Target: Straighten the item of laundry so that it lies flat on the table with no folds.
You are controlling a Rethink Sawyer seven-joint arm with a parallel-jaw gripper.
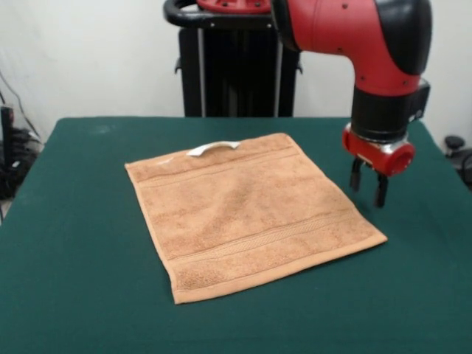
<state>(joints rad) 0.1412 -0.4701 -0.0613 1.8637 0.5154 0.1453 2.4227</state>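
Observation:
The item of laundry [251,214], a light orange-tan terry towel, lies spread out on the dark green table [81,295], slightly rotated. Woven band stripes run near its far and near edges. A small white tag [212,148] sticks up at the far edge. My gripper [368,190] hangs from the red and black arm just right of the towel's right edge, a little above the table. Its two black fingers [380,190] stand apart and hold nothing.
The robot's black pedestal [236,66] stands at the table's far side. Cables and dark gear [11,155] sit off the table's left edge, and a small dark object [456,144] sits off its right edge.

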